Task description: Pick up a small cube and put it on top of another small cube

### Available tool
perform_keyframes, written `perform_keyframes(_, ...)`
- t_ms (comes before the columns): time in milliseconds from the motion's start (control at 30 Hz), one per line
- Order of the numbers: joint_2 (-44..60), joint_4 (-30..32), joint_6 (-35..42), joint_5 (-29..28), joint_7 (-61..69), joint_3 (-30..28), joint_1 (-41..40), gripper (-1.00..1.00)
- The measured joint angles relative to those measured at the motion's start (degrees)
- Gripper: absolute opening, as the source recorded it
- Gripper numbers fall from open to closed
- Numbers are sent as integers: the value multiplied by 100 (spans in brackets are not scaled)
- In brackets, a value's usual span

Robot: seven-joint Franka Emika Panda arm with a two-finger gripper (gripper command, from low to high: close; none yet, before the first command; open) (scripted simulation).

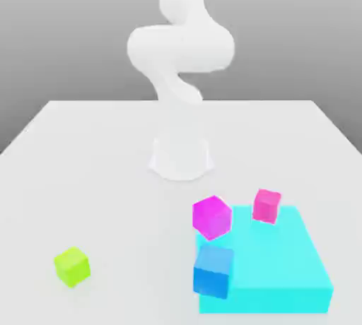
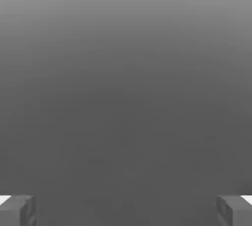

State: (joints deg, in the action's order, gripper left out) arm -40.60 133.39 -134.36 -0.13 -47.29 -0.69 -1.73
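A small lime-green cube [image 1: 72, 267] sits alone on the white table near the front, on the exterior view's left. A small pink cube [image 1: 266, 205] stands at the far edge of a flat cyan slab [image 1: 283, 267]. At the slab's far left corner is a larger magenta cube [image 1: 212, 216], turned at an angle. A blue cube [image 1: 213, 271] stands against the slab's near left side. In the hand view my gripper [image 2: 126, 211] is open, its grey fingertips [image 2: 17, 210] wide apart with nothing between them, facing plain grey background.
The arm's white base [image 1: 181, 157] stands mid-table, and its links [image 1: 180, 48] rise behind it. The white table [image 1: 106, 175] stretches wide on the exterior view's left, between the base and the green cube.
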Motion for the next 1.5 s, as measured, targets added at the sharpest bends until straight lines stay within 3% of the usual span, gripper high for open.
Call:
perform_keyframes(667,4192,1286,-2068,234,-916,-844,-1268,0)
perform_keyframes(800,5034,1509,-2489,508,-919,-888,-1471,0)
perform_keyframes(967,6073,1365,-3259,888,-673,-525,-1809,0)
perform_keyframes(1000,6238,1331,-3387,940,-632,-453,-1870,-100)
perform_keyframes(1233,6259,1328,-3409,935,-637,-434,-1889,-100)
perform_keyframes(1400,5362,1519,-2706,563,-918,-720,-1686,-100)
perform_keyframes(1500,4842,1417,-2095,371,-1276,-476,-1245,-100)
